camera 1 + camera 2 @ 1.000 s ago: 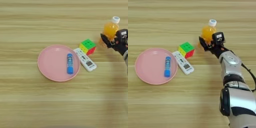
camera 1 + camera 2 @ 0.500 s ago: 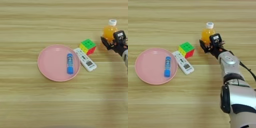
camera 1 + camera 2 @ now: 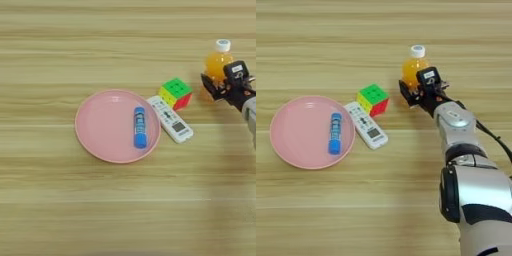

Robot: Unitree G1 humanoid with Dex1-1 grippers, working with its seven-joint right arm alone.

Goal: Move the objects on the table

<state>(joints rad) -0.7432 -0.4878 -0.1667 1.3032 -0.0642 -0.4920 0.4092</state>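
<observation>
We see one big wooden table (image 3: 60, 210) with stripes running across it. On it we count five small things: one bottle, one plate, one blue tube, one cube and one remote.

The bottle (image 3: 414, 68) is full of orange drink and has a white cap. It stands up straight at the far side of the table, on the right. Our one gripper (image 3: 417, 91) is right there at the bottle. One black finger (image 3: 406, 93) sits to the left of the bottle's bottom part, and the other finger is on the right side, under a small black box with a white label. The fingers are around the lower part of the bottle. We cannot tell if they squeeze it or only stand beside it. The silver arm (image 3: 456, 120) comes in from the bottom right.

The pink plate (image 3: 95, 125) is round and lies on the left, well apart from the bottle. The blue tube (image 3: 140, 127) lies flat inside the plate, near its right rim.

The white remote (image 3: 170, 118) lies just beside the plate's right edge, slanted. The cube (image 3: 176, 93) with green, yellow and red sides sits just behind the remote, between the plate and the bottle.
</observation>
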